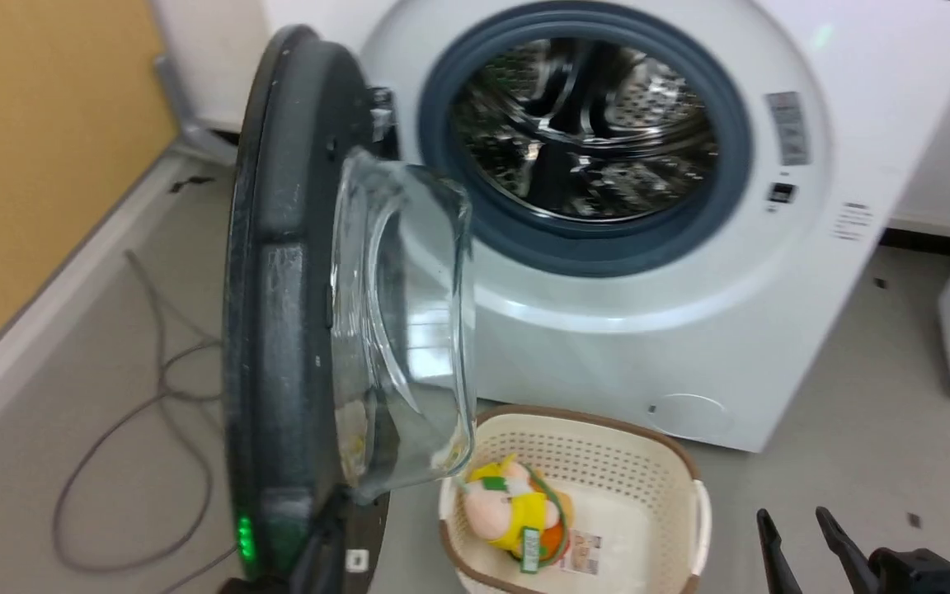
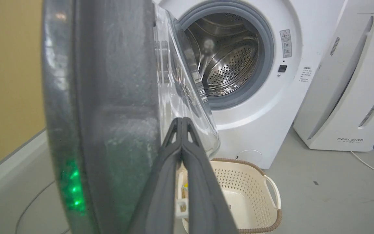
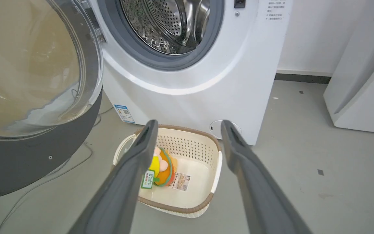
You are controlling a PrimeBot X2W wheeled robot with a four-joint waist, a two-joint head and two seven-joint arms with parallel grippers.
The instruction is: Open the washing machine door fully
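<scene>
In the head view you see the door (image 1: 277, 272) swung well out from the washing machine (image 1: 689, 330). It stands edge-on to the camera, and its glass bowl (image 1: 409, 313) bulges toward the right. The steel drum (image 1: 582, 124) is uncovered. A cream basket (image 1: 673, 462) sits on the floor just before the machine, with a plush toy (image 1: 508, 511) inside it. Your right claw (image 1: 792, 516) shows at the lower right, its fingers apart and empty.

In the left wrist view your left claw (image 2: 182, 122) has both fingers pressed together with nothing between them. The tips lie against the lower edge of the glass bowl, though you cannot tell whether they touch it. A white appliance (image 2: 342, 81) stands beside the machine.

In the right wrist view the spread fingers frame the basket. The door hangs at that view's left, well clear of the machine's front.
</scene>
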